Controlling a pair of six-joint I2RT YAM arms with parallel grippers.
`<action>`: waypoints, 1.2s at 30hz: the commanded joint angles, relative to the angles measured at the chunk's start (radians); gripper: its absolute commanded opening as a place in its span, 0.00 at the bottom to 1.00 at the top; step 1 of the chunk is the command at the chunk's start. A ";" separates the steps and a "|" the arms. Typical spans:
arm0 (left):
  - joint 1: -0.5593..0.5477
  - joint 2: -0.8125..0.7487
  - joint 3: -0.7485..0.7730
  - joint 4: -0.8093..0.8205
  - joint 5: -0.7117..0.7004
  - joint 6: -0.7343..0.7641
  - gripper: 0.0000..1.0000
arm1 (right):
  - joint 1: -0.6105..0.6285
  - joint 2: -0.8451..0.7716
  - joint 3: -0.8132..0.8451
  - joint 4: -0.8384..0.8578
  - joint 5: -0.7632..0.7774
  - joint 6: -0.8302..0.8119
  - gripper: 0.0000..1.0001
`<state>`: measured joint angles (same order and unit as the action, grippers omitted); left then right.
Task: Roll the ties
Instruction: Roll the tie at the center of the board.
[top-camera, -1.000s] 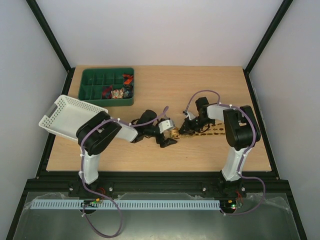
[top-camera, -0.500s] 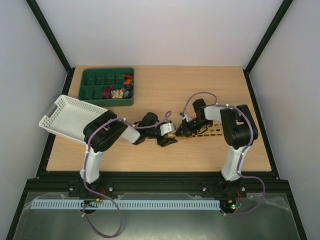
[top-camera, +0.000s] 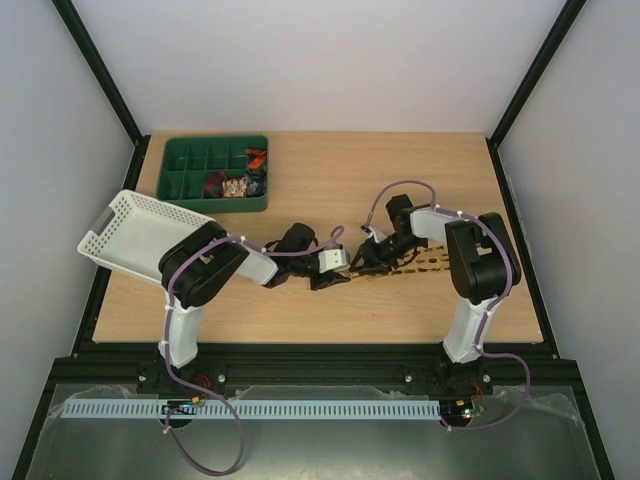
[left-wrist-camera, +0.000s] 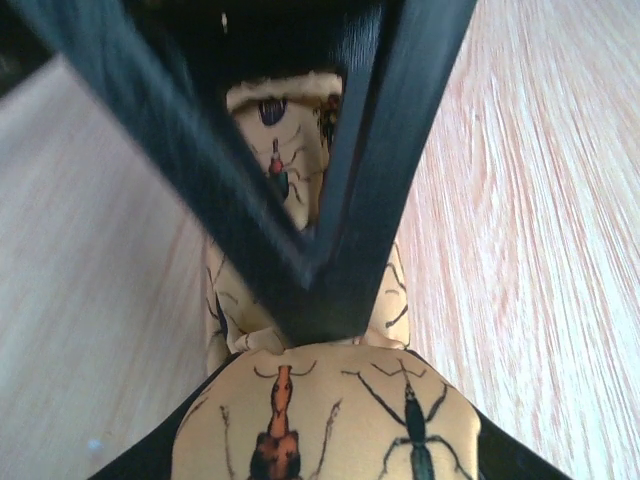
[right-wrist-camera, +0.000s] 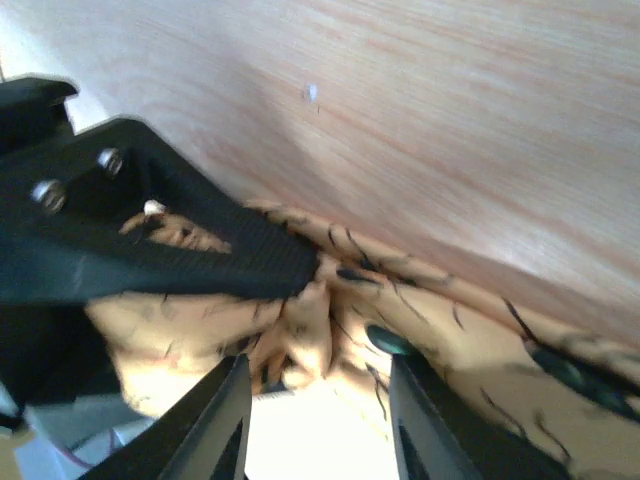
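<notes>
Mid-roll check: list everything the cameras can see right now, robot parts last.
tie: one, tan-gold with dark insect marks, centre-right of the table, bunched at its left end between the two pincers.
compartment tray: one, green, far-left part of the table.
small bundles: red, dark and pale, in the tray's right-hand compartments; count unclear.
basket: one, white, perforated, at the table's left edge.
table: one, light wood.
cables: purple, running along both arms.
left pincer: black, shut on the tie's bunched end.
right pincer: black, on the tie just right of that; grip unclear.
</notes>
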<state>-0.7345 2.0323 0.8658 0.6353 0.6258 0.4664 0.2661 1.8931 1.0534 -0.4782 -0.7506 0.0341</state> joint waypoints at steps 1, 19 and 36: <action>0.002 0.012 -0.009 -0.178 -0.025 0.004 0.29 | -0.008 -0.051 0.033 -0.178 0.054 -0.047 0.43; -0.006 0.038 0.020 -0.222 -0.075 -0.043 0.32 | 0.027 0.067 0.061 -0.038 -0.131 0.095 0.37; 0.008 -0.011 0.005 -0.059 0.046 -0.150 0.77 | -0.018 0.093 0.005 -0.071 0.204 -0.012 0.01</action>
<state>-0.7341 2.0304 0.8963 0.5407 0.6411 0.3851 0.2592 1.9392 1.1011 -0.5541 -0.8169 0.0486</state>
